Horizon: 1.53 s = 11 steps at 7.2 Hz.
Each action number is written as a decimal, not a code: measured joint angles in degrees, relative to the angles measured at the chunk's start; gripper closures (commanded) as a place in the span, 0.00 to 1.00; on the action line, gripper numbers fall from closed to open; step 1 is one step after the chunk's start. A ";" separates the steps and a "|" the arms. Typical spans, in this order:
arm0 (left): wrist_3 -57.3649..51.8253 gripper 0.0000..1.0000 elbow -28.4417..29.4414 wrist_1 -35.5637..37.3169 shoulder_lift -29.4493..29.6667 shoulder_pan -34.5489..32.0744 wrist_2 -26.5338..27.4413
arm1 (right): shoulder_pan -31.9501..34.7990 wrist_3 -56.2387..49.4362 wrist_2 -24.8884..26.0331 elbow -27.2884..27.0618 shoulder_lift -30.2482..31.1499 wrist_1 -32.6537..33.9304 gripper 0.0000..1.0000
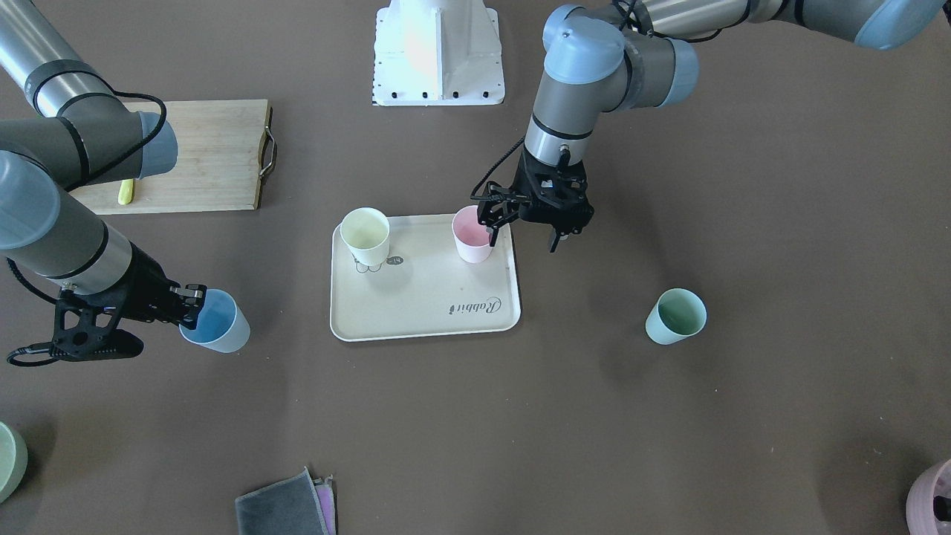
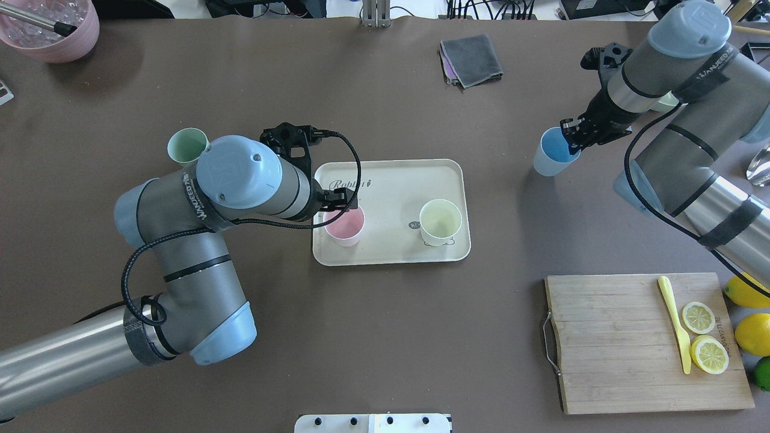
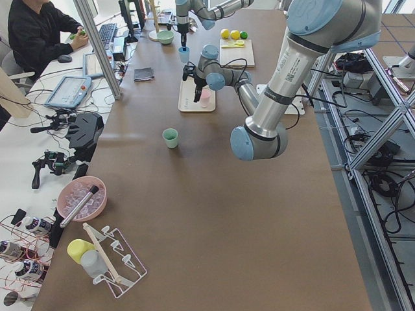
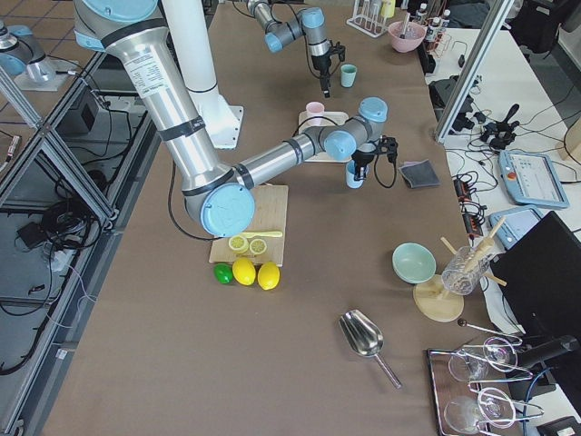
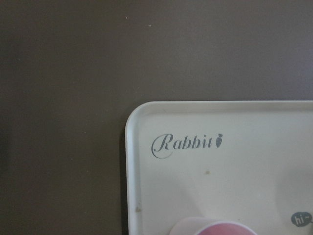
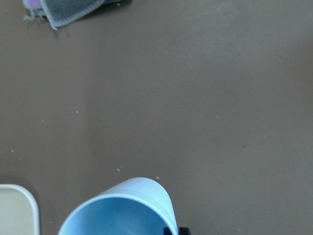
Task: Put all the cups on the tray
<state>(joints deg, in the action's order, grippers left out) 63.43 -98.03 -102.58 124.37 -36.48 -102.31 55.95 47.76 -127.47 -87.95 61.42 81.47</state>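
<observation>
The cream tray [image 1: 423, 312] lies mid-table. A yellow cup [image 1: 365, 235] and a pink cup [image 1: 472, 234] stand upright on it. My left gripper [image 1: 524, 238] hovers at the tray's edge beside the pink cup, open, holding nothing; the left wrist view shows only the pink cup's rim [image 5: 215, 227]. The blue cup [image 1: 215, 321] is on the table off the tray, with my right gripper [image 1: 192, 308] shut on its rim [image 6: 122, 213]. The mint green cup [image 1: 674, 316] stands alone on the table, apart from both grippers.
A wooden cutting board [image 2: 631, 343] with lemon slices and a yellow knife lies at my right front, with lemons [image 2: 749, 313] beside it. A grey cloth [image 2: 471, 59] lies at the far edge. A ribbed pink container [image 2: 51, 30] sits far left and a pale green bowl [image 1: 7, 461] far right.
</observation>
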 measured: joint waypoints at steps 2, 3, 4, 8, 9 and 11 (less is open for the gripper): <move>-10.96 0.03 1.30 -0.13 -2.74 -8.66 -7.69 | -1.75 6.65 -0.03 -0.10 -4.00 0.89 1.00; -16.44 0.03 2.64 -0.28 -3.85 -12.67 -10.75 | -3.79 10.12 0.72 0.04 -5.72 0.86 1.00; -21.46 0.03 4.78 -0.45 -4.36 -15.98 -13.11 | -6.01 12.87 2.21 0.31 -7.04 0.70 1.00; -31.39 0.03 16.29 -12.32 -7.65 -21.69 -16.68 | -13.45 18.43 9.13 0.77 -9.15 0.20 1.00; -31.97 0.03 18.34 -14.46 -7.91 -22.00 -16.81 | -14.23 18.99 9.89 1.06 -9.79 0.19 1.00; -31.92 0.03 18.95 -15.91 -8.14 -21.90 -17.33 | -14.77 19.28 10.69 1.91 -10.54 -0.14 1.00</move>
<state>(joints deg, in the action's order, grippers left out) 31.51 -79.08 -118.49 116.23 -58.39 -119.64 41.18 67.04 -116.77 -86.04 50.87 81.34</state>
